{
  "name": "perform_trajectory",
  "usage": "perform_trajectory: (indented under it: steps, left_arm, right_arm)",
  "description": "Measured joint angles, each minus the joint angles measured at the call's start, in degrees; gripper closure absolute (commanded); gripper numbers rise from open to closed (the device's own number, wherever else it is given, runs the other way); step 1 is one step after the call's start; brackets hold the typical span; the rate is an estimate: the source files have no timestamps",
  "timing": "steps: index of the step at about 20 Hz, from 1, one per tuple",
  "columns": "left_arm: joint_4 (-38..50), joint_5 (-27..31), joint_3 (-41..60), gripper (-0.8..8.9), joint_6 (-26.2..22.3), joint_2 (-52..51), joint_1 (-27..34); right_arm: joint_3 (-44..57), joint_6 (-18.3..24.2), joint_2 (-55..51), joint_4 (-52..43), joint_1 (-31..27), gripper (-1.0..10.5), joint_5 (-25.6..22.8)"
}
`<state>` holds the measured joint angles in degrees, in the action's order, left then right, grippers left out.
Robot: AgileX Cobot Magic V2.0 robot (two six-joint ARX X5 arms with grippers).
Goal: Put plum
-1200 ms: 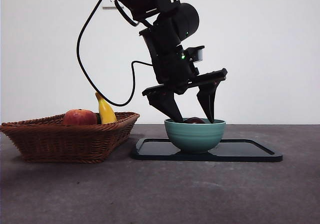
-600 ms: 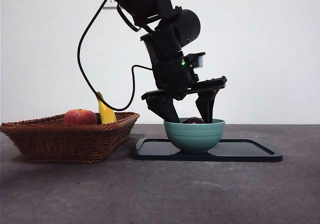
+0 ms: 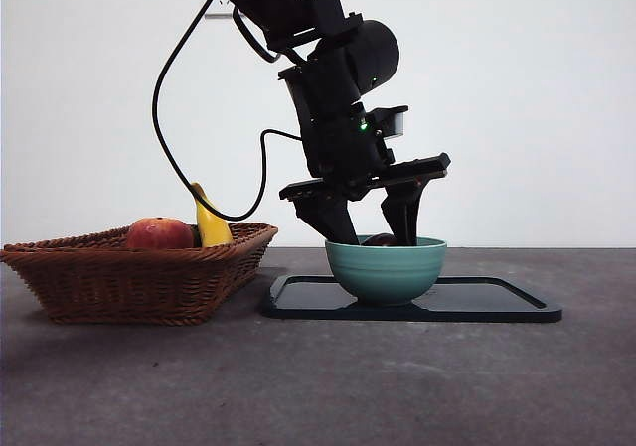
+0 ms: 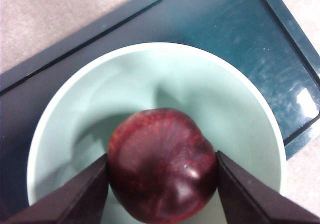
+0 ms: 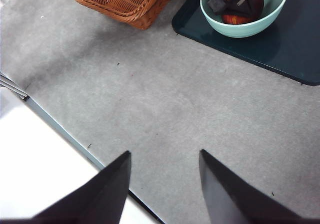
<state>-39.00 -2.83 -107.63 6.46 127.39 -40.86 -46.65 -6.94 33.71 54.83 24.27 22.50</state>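
The plum [image 4: 162, 164], glossy dark maroon, sits low inside the teal bowl [image 4: 200, 84]. My left gripper [image 4: 161, 155] is shut on it, one black jaw pressed against each side. In the front view the left gripper [image 3: 379, 233] reaches down into the bowl [image 3: 386, 269], and only the top of the plum [image 3: 381, 239] shows above the rim. From the right wrist view, the bowl [image 5: 240, 27] appears far off with the left gripper's jaws in it. My right gripper [image 5: 165, 153] hangs open over bare grey table, well away from the bowl.
The bowl stands on a dark tray [image 3: 497, 302]. Left of the tray is a wicker basket [image 3: 129, 277] holding a red-orange peach-like fruit [image 3: 159, 233] and a yellow banana [image 3: 209, 223]. The table's edge [image 5: 65, 134] runs close to the right gripper.
The left gripper has sunk a little lower, so its jaw tips now dip below the bowl's rim. The basket, fruit and tray have not moved.
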Motion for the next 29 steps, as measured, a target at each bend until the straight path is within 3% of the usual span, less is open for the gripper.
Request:
perform_trajectory:
  steps: [9,16,25,29]
  left_arm:
    - [-5.49,-0.02,-9.55,6.05,-1.49,-2.05,-0.07]
    - [-8.50,-0.04,-12.85,6.05,-2.14,-18.43,3.21]
    - [-25.51,0.00,-12.90,6.05,-3.63,-33.90,10.45]
    - [-27.10,0.00,-8.61,6.05,-4.04,-38.21,11.37]
  right_arm:
    - [0.00,0.02,0.00,0.00,0.00,7.3,0.00]
    - [0.00,0.04,0.00,0.00,0.00,7.3,-0.02]
    - [0.00,0.74,0.02,-0.22,0.00,7.3,-0.02]
    - [0.00,0.96,0.00,-0.22,0.00,7.3,-0.02]
